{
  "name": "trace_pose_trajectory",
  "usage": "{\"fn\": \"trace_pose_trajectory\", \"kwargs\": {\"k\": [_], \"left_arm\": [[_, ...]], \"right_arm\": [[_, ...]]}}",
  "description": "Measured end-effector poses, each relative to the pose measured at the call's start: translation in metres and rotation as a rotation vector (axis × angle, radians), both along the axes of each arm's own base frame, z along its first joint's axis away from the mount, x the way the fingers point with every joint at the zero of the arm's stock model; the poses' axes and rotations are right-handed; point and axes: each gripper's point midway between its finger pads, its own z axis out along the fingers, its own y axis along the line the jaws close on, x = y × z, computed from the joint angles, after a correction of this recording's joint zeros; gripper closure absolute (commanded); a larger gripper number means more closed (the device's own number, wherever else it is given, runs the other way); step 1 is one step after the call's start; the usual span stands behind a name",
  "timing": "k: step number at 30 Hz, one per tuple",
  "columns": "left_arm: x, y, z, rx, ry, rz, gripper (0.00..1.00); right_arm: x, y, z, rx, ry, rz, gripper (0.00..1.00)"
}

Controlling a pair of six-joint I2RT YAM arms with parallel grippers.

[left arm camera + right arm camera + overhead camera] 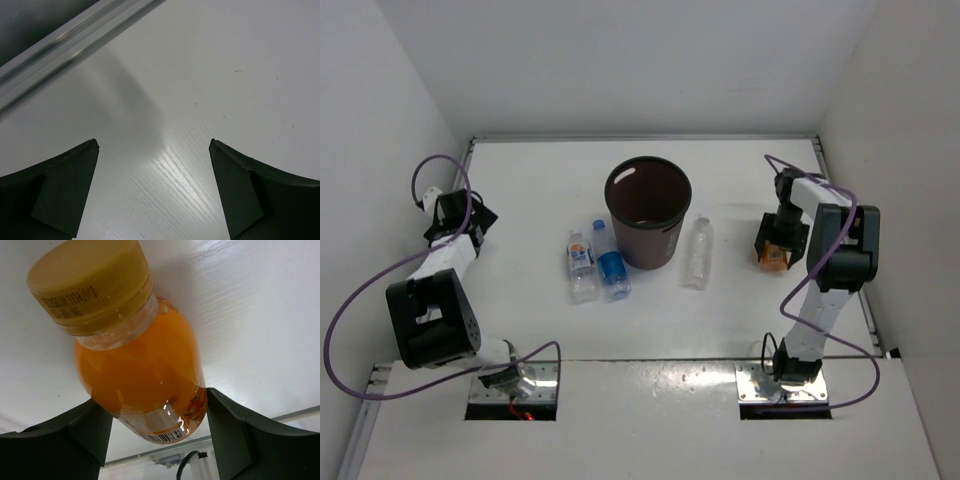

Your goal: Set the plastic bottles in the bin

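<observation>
A: Where is the short orange bottle (140,365)?
B: Between the fingers of the right gripper (154,397), which pinch its lower body from both sides. It is well to the right of the bin (665,248).
A: And the left gripper (154,144)?
B: Spread wide over the bare table (225,75).

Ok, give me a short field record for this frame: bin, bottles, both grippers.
bin: upright, mid-table, no bottle visible inside
left of bin: white-blue label bottle, blue-label bottle, lying side by side
right of bin: plain clear bottle, lying
left gripper: open, over bare table
right gripper: closed around orange bottle
</observation>
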Motion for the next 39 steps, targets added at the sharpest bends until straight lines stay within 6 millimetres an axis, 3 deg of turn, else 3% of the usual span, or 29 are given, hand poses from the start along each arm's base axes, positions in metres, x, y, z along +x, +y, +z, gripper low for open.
{"fn": "trace_pose_trajectory", "kwargs": {"k": [2, 5, 8, 11, 14, 18, 21, 24, 28, 37, 39], "left_arm": [[0.0, 0.0, 0.0, 0.0, 0.0, 0.0, 0.0], [0.0, 0.0, 0.0, 0.0, 0.0, 0.0, 0.0], [0.0, 0.0, 0.0, 0.0, -0.003, -0.001, 0.0], [-0.001, -0.001, -0.003, -0.001, 0.003, -0.002, 0.0], [-0.002, -0.001, -0.005, -0.002, 0.006, -0.006, 0.0], [-0.005, -0.004, -0.011, -0.009, 0.013, -0.011, 0.0], [-0.005, -0.007, -0.014, -0.019, 0.009, -0.024, 0.0], [-0.004, -0.01, -0.016, -0.029, 0.0, -0.038, 0.0], [-0.001, -0.012, -0.015, -0.036, -0.012, -0.051, 0.0], [0.001, -0.016, -0.013, -0.047, -0.026, -0.07, 0.0], [0.001, -0.016, -0.013, -0.049, -0.027, -0.072, 0.0]], "right_arm": [[0.0, 0.0, 0.001, 0.0, -0.002, -0.002, 1.0], [0.005, 0.003, 0.01, 0.013, -0.028, -0.015, 1.0], [0.032, 0.009, 0.044, 0.044, -0.152, -0.035, 1.0], [0.081, 0.019, 0.113, 0.088, -0.403, -0.037, 1.0], [0.118, 0.039, 0.21, 0.158, -0.705, 0.005, 1.0], [0.129, 0.071, 0.317, 0.261, -0.986, 0.101, 1.0], [0.125, 0.102, 0.364, 0.361, -1.098, 0.181, 1.0], [0.119, 0.136, 0.378, 0.454, -1.114, 0.246, 1.0], [0.113, 0.181, 0.37, 0.533, -1.058, 0.325, 1.0], [0.109, 0.282, 0.316, 0.505, -0.852, 0.477, 1.0], [0.106, 0.296, 0.3, 0.469, -0.813, 0.499, 1.0]]}}
